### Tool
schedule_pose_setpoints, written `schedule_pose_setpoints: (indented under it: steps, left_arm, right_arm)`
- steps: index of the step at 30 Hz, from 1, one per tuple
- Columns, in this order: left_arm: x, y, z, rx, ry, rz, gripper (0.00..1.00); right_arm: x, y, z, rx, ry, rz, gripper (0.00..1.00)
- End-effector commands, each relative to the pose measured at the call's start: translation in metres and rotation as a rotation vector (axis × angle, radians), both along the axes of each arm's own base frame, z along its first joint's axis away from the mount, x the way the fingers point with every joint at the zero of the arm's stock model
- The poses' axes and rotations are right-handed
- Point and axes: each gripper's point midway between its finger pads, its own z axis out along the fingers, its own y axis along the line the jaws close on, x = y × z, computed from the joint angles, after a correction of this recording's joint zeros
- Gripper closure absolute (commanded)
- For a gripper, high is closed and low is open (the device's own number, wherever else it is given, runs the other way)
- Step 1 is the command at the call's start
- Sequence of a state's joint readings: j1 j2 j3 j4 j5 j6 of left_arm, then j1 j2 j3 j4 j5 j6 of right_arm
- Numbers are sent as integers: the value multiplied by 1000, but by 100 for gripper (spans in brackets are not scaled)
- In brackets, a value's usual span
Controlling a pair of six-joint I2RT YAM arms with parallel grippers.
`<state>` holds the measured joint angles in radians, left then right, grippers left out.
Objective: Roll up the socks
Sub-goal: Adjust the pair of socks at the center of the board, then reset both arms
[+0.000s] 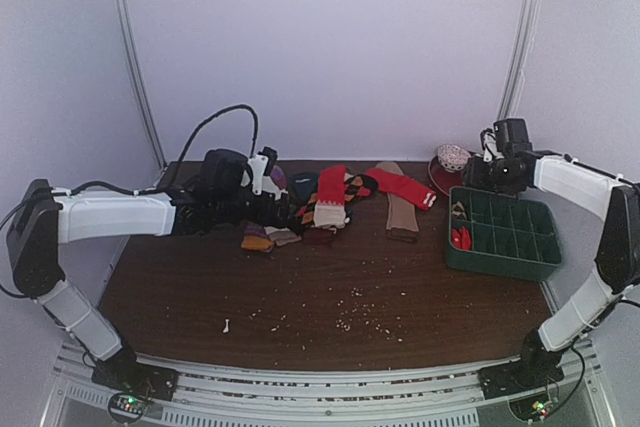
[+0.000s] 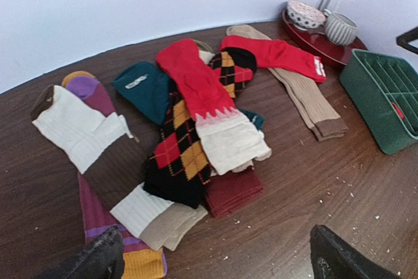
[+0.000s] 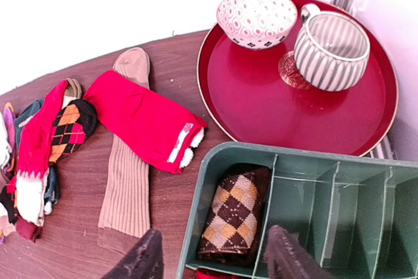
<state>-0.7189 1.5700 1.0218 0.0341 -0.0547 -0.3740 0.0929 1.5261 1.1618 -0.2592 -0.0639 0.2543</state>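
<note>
A heap of socks (image 1: 320, 207) lies at the back middle of the table. The plain red sock with a striped cuff (image 3: 144, 119) lies across a tan ribbed sock (image 3: 127, 187); it also shows in the left wrist view (image 2: 274, 53). The brown argyle sock with tan diamonds (image 3: 235, 217) sits rolled in the corner compartment of the green organizer (image 3: 307, 156). My right gripper (image 3: 212, 259) is open and empty above that compartment. My left gripper (image 2: 215, 262) is open wide and empty, low at the near edge of the heap (image 2: 189, 129).
A red tray (image 3: 248, 109) at the back right holds a patterned bowl (image 3: 256, 17) and a striped mug (image 3: 332, 50). The organizer (image 1: 500, 262) stands at the right, with something red in another compartment. White crumbs dot the table's front. White walls close in behind.
</note>
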Motion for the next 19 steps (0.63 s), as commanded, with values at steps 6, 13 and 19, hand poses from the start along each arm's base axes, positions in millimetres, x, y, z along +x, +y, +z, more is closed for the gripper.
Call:
schedule_pose_setpoints:
  steps: [6,13,19]
  left_arm:
    - [18,40,39,-12,-55,251,2]
    - [18,44,39,7,-67,264,2]
    - [18,45,39,9,-73,260,2]
  right_arm:
    - [-18,-13,18,-70,-69,-10,33]
    - [-26,-17,27,-86,-87,-16,29]
    - [-29,-19,33,-99,-101,-16,26]
